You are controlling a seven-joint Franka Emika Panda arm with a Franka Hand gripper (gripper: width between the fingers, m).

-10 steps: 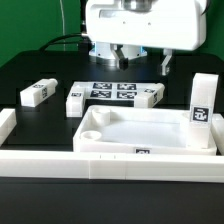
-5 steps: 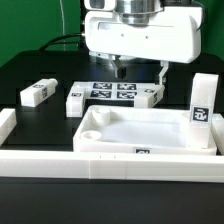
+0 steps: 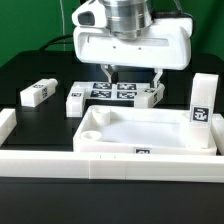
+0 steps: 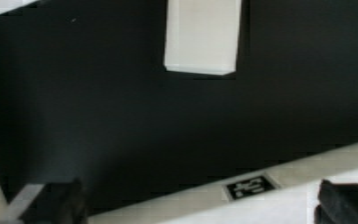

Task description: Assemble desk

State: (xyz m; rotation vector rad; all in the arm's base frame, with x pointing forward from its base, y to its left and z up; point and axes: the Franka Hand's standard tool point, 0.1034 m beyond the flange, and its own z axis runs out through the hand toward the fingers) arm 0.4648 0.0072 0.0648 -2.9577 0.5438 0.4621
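The white desk top [image 3: 150, 133], a tray with a raised rim and round corner sockets, lies near the front rail. White tagged legs lie at the exterior view's left [image 3: 37, 93] and beside the marker board [image 3: 75, 101]. Another leg stands upright at the right [image 3: 201, 103]. My gripper [image 3: 134, 78] hangs open and empty above the marker board [image 3: 115, 91], just behind the desk top. In the wrist view the gripper [image 4: 202, 203] is open with dark fingertips [image 4: 51, 200] apart. A white leg [image 4: 202, 35] lies on the black table, and a white tagged strip [image 4: 250, 187] crosses between the fingers.
A long low white border rail [image 3: 110, 165] runs along the front, with an end piece at the exterior view's left [image 3: 6, 124]. The table top is black [image 3: 30, 70]. Cables hang behind the arm.
My gripper has come down from the top of the exterior view toward the marker board and shifted slightly to that view's left. It stays open. The parts have not moved.
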